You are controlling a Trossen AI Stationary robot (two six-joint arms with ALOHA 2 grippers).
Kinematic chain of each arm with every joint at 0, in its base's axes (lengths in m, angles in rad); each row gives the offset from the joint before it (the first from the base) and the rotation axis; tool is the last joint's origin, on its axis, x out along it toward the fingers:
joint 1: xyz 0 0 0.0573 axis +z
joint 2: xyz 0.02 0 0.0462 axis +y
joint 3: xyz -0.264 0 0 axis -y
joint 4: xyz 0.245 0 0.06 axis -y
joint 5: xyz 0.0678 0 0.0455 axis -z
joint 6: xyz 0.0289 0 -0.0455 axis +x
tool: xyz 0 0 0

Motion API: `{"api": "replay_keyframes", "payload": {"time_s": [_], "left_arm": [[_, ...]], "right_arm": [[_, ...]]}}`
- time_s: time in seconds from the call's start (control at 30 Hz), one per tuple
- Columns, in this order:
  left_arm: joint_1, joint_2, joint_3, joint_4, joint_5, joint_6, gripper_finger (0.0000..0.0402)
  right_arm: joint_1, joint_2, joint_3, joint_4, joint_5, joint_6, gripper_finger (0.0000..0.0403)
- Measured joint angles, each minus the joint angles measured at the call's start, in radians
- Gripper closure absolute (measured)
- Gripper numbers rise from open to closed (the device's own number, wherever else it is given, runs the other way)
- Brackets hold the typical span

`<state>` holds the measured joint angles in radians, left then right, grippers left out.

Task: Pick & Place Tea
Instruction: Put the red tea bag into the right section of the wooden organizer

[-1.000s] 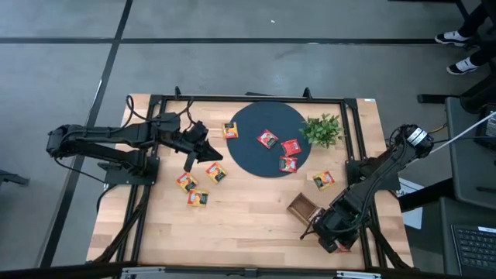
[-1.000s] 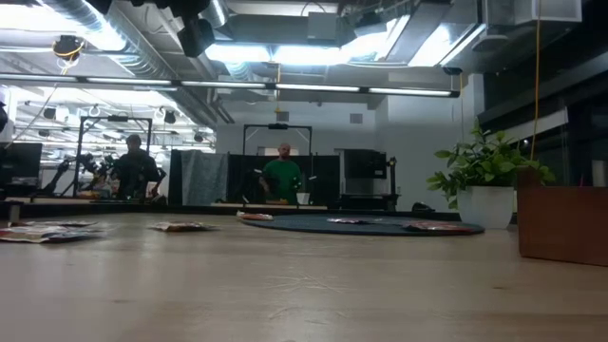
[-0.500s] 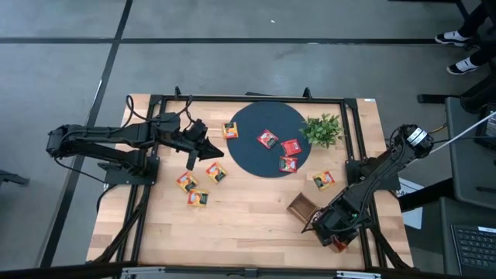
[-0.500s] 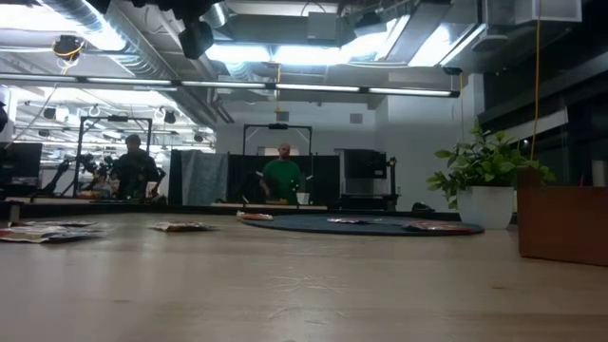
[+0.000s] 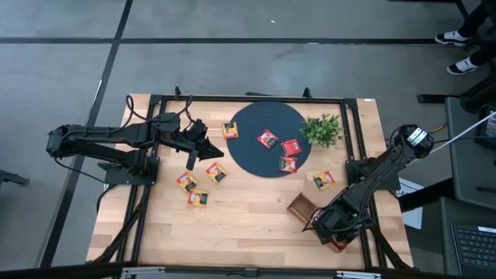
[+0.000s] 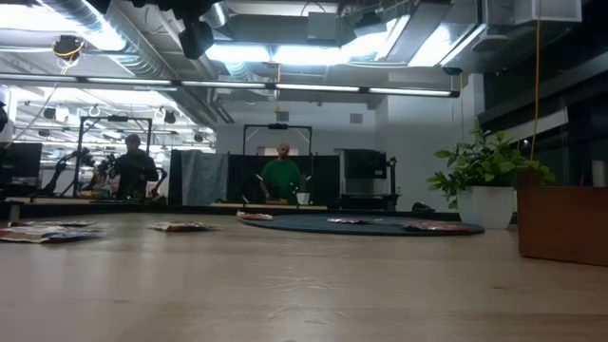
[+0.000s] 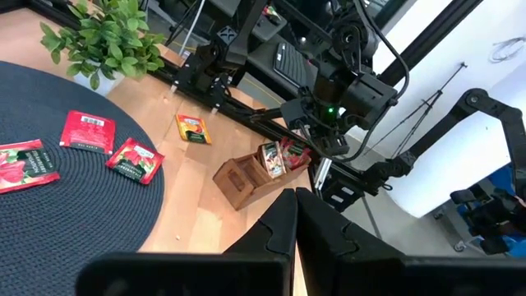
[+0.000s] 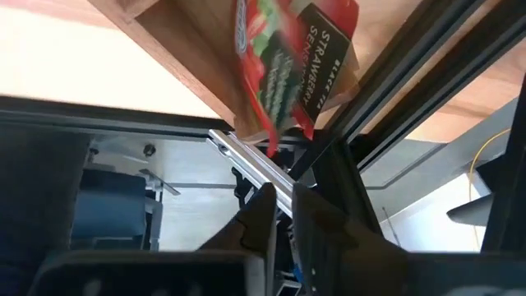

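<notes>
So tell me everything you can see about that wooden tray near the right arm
The wooden tray is a brown, open-topped box of plain wood, lying at an angle on the table's near-right part, just in front of the right gripper. In the left wrist view its walls and dividers show, with tea packets standing on edge in the end nearest that arm, red with dark and whitish parts; the other end looks empty. It rests on the table. Whether the gripper touches it cannot be seen.

- Overhead, one camera looks straight down on my whole table and both arms.
- A low one sits at tabletop level, facing the room.
- My left wrist camera looks across the round mat to the wooden tray.
- My right wrist camera sits close against that tray.
</notes>
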<state>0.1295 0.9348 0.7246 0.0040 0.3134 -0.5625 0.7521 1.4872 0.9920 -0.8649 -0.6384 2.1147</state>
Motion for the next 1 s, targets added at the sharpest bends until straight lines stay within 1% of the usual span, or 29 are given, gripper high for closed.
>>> {"api": "replay_keyframes", "payload": {"time_s": [0.23, 0.3, 0.37, 0.57, 0.8, 1.0], "left_arm": [[0.000, 0.000, 0.000, 0.000, 0.002, 0.032, 0.0394], [0.000, 0.000, 0.000, 0.000, 0.002, 0.034, 0.0395], [0.000, 0.000, 0.000, 0.000, 0.002, 0.040, 0.0397], [0.000, 0.000, 0.000, 0.000, 0.002, 0.061, 0.0398], [0.000, 0.000, 0.000, -0.002, -0.003, 0.049, 0.0400], [0.000, 0.000, 0.000, -0.023, -0.101, -0.002, 0.0397]], "right_arm": [[0.000, 0.000, 0.000, 0.019, 0.004, 0.006, 0.0309], [-0.004, 0.000, 0.000, 0.040, 0.038, 0.001, 0.0303], [-0.014, 0.000, 0.000, 0.066, 0.103, -0.006, 0.0301], [-0.087, 0.000, 0.000, 0.180, 0.359, -0.098, 0.0300], [-0.205, 0.000, 0.000, 0.344, 0.559, -0.296, 0.0299], [-0.342, 0.000, 0.000, 0.398, 0.700, -0.454, 0.0299]]}}
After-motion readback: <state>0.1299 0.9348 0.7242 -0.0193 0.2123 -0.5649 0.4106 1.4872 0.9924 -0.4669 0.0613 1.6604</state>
